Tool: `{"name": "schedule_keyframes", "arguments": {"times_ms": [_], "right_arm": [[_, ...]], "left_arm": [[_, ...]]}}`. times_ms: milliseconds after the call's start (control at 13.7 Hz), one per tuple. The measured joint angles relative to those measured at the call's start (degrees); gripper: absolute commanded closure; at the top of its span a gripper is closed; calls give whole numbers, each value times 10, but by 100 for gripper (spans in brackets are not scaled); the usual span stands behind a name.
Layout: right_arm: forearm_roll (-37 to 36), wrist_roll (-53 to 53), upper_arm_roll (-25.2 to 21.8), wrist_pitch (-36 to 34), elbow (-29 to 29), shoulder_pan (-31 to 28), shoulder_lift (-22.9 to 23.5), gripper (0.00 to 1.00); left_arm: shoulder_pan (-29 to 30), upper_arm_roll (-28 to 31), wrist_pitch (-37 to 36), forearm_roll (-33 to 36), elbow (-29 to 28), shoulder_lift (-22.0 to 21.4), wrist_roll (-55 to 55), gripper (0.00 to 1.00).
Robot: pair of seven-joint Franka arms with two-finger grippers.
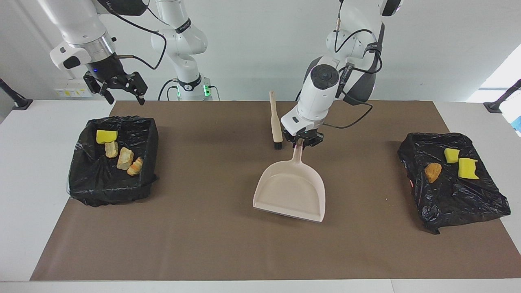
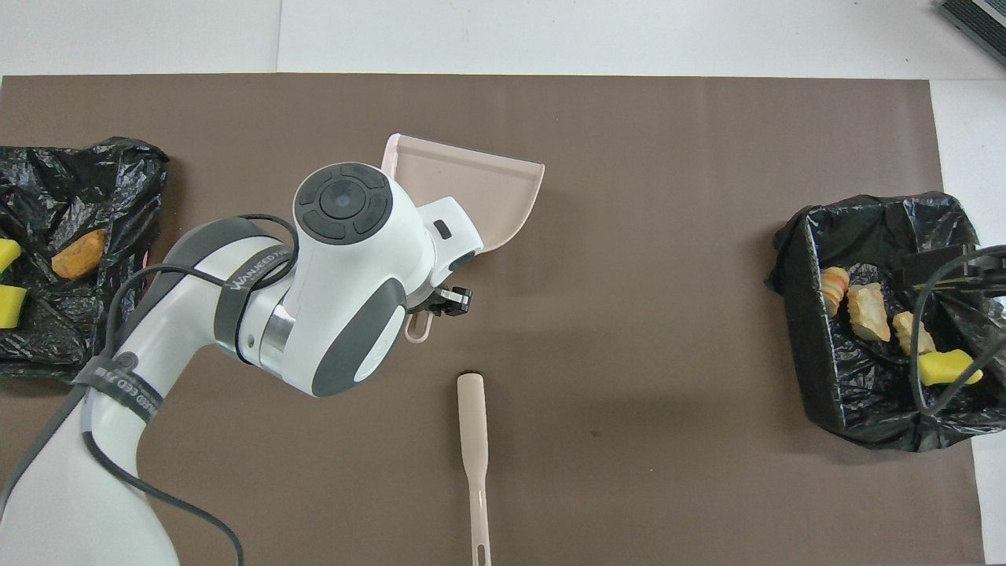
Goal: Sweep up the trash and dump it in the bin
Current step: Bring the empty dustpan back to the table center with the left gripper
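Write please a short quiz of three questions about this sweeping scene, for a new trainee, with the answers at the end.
1. True or false: the left gripper is shut on the handle of the dustpan.
2. How many trash pieces lie in the bin at the right arm's end of the table? A) two B) four C) six
3. Fill in: the brush lies on the brown mat, ____ to the robots than the dustpan's tray.

Key
1. True; the dustpan's tray is empty.
2. B; the bin at the left arm's end holds three. The right gripper hangs open above the first bin.
3. nearer
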Motion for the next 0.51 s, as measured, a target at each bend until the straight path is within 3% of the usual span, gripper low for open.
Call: {"name": "schedule_keyframes", "arguments": {"times_ms": [510], "right_arm": [[0,-1,0,0,-5,0,-5,0]], "left_arm": [[-28,0,50,-2,-2,34,-50,100]]}}
